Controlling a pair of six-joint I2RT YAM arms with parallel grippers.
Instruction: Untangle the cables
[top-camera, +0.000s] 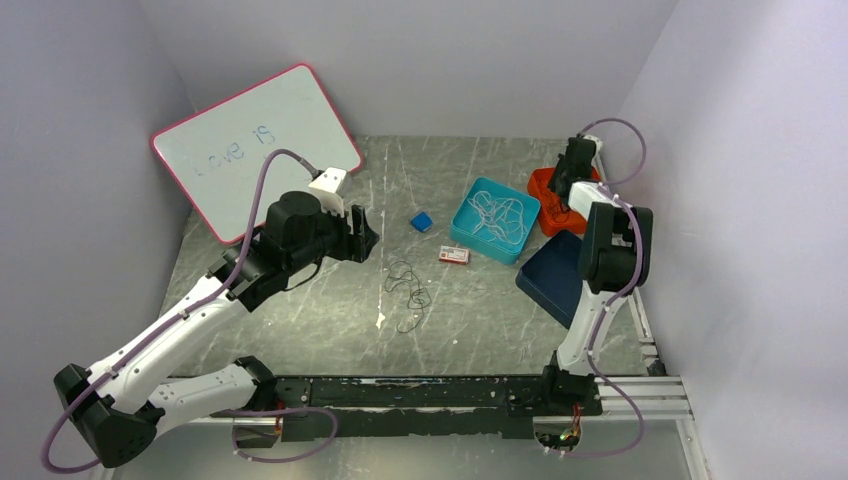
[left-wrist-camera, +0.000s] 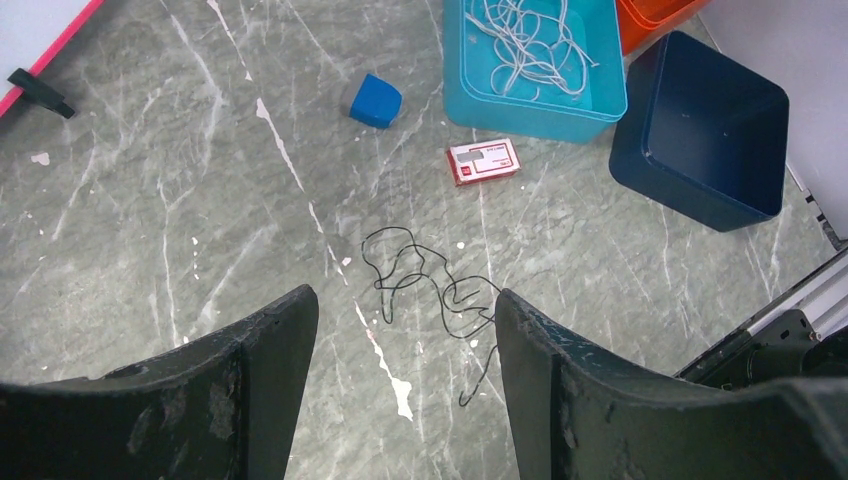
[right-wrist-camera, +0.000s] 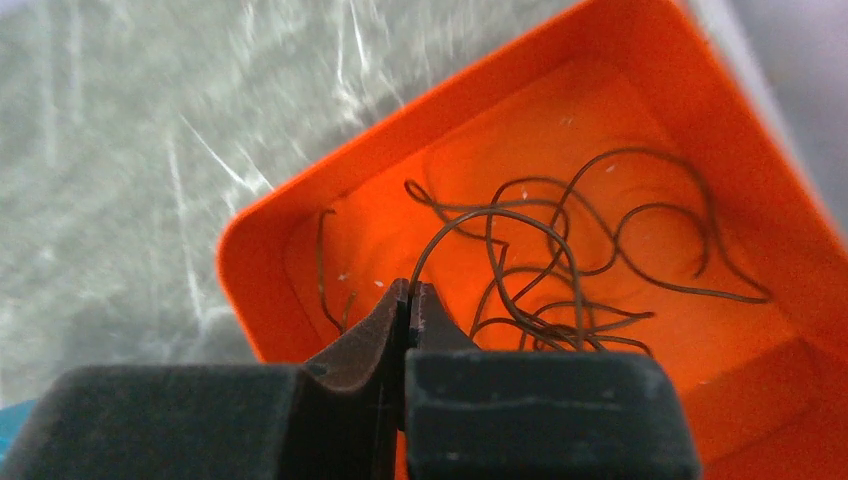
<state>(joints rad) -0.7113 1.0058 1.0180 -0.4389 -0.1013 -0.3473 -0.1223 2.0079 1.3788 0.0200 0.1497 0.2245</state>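
A thin black cable (top-camera: 407, 293) lies in loose loops on the grey marble table; it also shows in the left wrist view (left-wrist-camera: 430, 285). White cables (top-camera: 497, 216) lie in a teal tray (top-camera: 465, 205), which also shows in the left wrist view (left-wrist-camera: 530, 110). Brown cables (right-wrist-camera: 560, 260) lie in an orange tray (right-wrist-camera: 300, 200). My left gripper (left-wrist-camera: 405, 350) is open and empty, above and to the left of the black cable. My right gripper (right-wrist-camera: 410, 292) is shut on a brown cable over the orange tray (top-camera: 541, 185).
A dark blue bin (top-camera: 553, 275) stands near the right arm. A small blue block (top-camera: 421, 221) and a red-and-white card (top-camera: 454, 255) lie mid-table. A whiteboard (top-camera: 250, 140) leans at the back left.
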